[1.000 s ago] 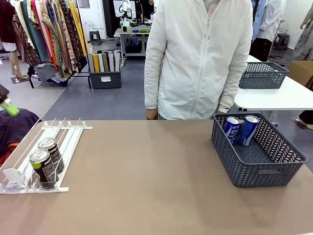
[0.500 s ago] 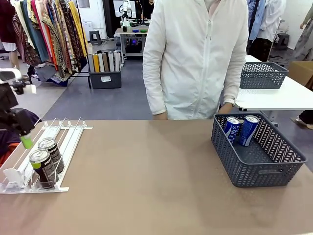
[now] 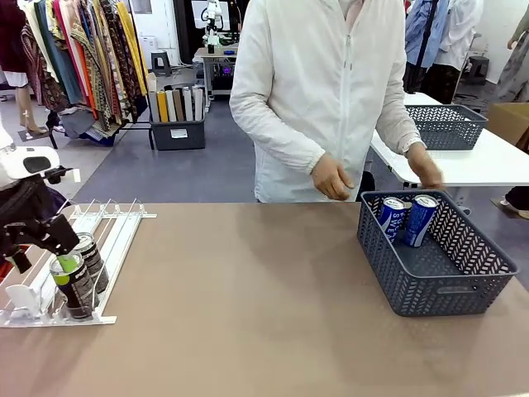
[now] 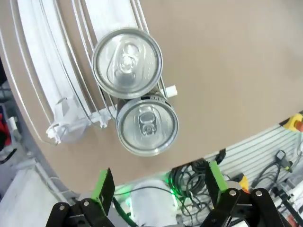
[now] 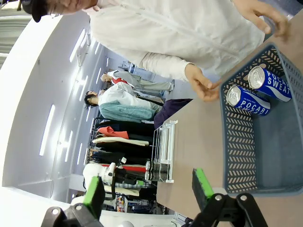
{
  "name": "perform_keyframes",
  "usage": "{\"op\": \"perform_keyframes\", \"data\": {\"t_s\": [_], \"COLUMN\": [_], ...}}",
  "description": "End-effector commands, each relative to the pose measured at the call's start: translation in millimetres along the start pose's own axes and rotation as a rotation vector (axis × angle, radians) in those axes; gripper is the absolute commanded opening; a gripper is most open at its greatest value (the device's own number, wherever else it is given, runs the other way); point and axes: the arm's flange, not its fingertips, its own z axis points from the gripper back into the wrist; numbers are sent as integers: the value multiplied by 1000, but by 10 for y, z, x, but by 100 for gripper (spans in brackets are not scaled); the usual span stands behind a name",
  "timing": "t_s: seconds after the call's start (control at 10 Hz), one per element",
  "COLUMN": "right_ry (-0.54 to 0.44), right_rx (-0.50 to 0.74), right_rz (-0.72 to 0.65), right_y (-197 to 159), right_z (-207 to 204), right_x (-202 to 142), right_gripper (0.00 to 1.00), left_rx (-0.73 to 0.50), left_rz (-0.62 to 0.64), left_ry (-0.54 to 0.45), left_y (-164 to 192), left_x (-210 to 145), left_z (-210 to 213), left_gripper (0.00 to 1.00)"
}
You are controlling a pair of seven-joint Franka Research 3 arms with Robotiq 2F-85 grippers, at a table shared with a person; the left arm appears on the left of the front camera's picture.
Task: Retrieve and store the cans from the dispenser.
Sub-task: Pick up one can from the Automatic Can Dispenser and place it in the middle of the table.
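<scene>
Left jaws released wide above two dark cans [image 4: 147, 124] at dispenser [image 4: 111, 16] stop end, right jaws released

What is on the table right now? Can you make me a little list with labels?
Rack: flat white wire-railed dispenser, table's left side
In rack: two dark silver-topped cans, upright, one behind the other
Basket: dark grey lattice plastic basket, right side
In basket: two blue Pocari Sweat cans, leaning
Left claw: open, above the dark cans
Right claw: open, holding nothing
Person: white jacket, hands near basket
</scene>
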Motion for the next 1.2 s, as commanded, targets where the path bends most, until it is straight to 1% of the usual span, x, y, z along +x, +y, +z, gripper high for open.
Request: {"op": "perform_keyframes", "data": {"t_s": [0.0, 0.3, 0.6, 0.8, 1.1], "right_ry": [-13, -13, -13, -13, -13], "right_rx": [23, 23, 23, 23, 23], "right_rz": [16, 16, 16, 16, 16], "right_y": [23, 23, 23, 23, 23], "right_z": [-13, -13, -13, -13, -13], "right_x": [36, 36, 36, 36, 36], "right_gripper": [100, 100, 100, 100, 100], "left_rx": [-1, 43, 35, 29, 25], "left_rz": [36, 72, 94, 102, 121], "left_ry": [-50, -62, -101, -60, -74], "left_y": [-12, 16, 56, 70, 87], "left_x": [11, 153, 246, 262, 280], "left_z": [-87, -280, -388, -451, -467], "left_gripper": [100, 100, 100, 100, 100]}}
